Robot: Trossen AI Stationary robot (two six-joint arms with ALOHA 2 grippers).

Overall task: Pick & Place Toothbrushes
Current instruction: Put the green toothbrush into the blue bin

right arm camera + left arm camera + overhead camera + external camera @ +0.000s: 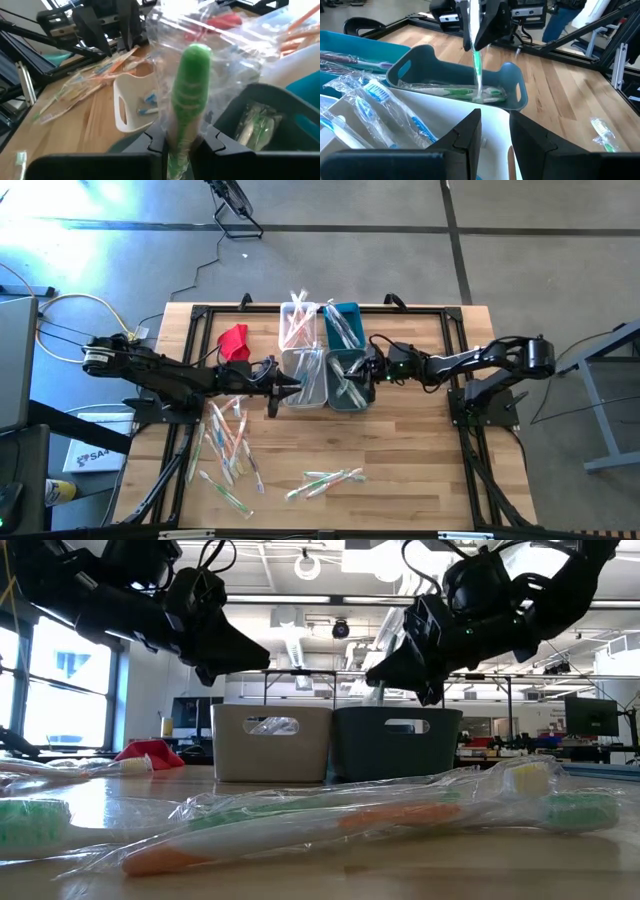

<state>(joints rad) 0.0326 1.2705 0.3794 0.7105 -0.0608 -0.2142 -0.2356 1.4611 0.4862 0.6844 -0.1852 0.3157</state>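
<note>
High view: the right gripper (pixel 368 370) is held over the dark teal bin (pixel 347 380) near the bench's middle; loose toothbrushes (pixel 232 448) lie twd the near-left corner.

Left wrist view: the left gripper (pixel 495 131) is seen narrowly open, w/ nothing held.

Right wrist view: a green toothbrush (pixel 189 100) is clamped betw. the fingers. Placing step is judged; release into the bin is needed next.

Green-handled toothbrush (pixel 189 100) in clear wrapper, between the dark right gripper (pixel 182 142) fingers. Bins: two white (pixel 302 377), two teal (pixel 347 381) — green brushes in the near teal one, blue brushes (pixel 375 92) in white. Red cloth (pixel 234 342). Light wood table (pixel 410 460). Loose toothbrushes (pixel 232 450) — pink, orange, green.
</note>
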